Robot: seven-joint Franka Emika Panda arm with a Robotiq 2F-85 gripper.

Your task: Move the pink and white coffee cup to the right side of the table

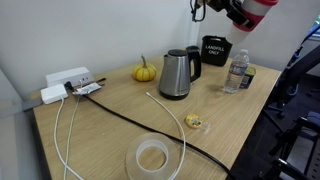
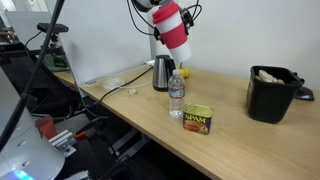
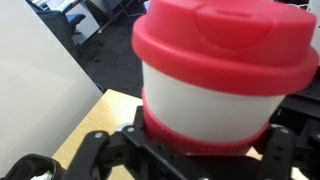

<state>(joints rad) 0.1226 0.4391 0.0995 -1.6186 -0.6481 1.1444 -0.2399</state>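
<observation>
The pink and white coffee cup (image 3: pixel 215 75) has a red-pink lid, a white band and a red-pink sleeve. It fills the wrist view. My gripper (image 3: pixel 205 150) is shut around its sleeve. In both exterior views the cup (image 2: pixel 175 30) (image 1: pixel 256 10) hangs tilted, high above the light wood table (image 1: pixel 110 130) (image 2: pixel 235 150), over the end where the bottle stands. The gripper shows only partly at the top of the frame in both exterior views.
On the table stand a steel kettle (image 1: pixel 176 73) (image 2: pixel 162 72), a clear water bottle (image 1: pixel 236 72) (image 2: pixel 177 93), a black bin (image 1: pixel 215 50) (image 2: pixel 272 93) and a Spam can (image 2: pixel 197 120). There are also a small pumpkin (image 1: pixel 144 71), a tape roll (image 1: pixel 152 158) and a power strip (image 1: pixel 66 82) with cables.
</observation>
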